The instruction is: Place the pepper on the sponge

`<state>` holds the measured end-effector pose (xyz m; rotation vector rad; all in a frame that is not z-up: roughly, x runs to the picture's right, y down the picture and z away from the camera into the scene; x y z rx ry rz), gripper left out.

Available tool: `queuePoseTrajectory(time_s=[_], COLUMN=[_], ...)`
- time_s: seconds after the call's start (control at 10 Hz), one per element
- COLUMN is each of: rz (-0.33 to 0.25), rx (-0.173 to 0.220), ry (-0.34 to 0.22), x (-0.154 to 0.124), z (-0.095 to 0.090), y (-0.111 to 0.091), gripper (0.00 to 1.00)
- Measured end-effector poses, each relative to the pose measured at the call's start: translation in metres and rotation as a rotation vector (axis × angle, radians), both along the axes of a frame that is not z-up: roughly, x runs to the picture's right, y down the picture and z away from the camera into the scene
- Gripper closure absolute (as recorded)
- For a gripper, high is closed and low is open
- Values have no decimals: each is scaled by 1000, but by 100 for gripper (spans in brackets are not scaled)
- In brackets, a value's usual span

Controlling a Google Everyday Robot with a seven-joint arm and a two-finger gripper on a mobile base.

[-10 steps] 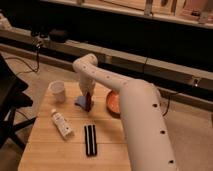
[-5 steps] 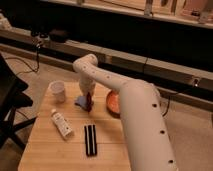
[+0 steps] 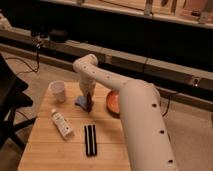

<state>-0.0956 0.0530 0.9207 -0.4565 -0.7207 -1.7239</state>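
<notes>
- Claw [image 3: 88,98] lowered over the far middle of the wooden surface [image 3: 50,150], just above the blue-grey sponge [image 3: 80,102]; cannot tell whether clenched or released
- Pepper [image 3: 89,105], dark red and slender, right beneath the claw, at the sponge's right edge
- Orange-red bowl [image 3: 112,101] just right of the sponge
- White cup [image 3: 58,90] to the left
- White bottle [image 3: 61,124] and black ribbed block [image 3: 90,139] lying nearer

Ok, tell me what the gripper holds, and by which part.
Cannot be told: the gripper sits right at the slender dark red pepper, over the flat blue-grey sponge, hiding any hold.
</notes>
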Motion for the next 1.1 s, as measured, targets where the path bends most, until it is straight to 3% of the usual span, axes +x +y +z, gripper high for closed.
queuePoseTrajectory(time_s=[0.2,0.3,0.4,1.1], rz=[-4,-6,-8,-30], rx=[-1,-2,-3,-10], ry=[-4,-7,-10,-32], x=[0,0,1,1], z=[0,0,0,1], y=[0,0,1,3], gripper=[69,58,53,52])
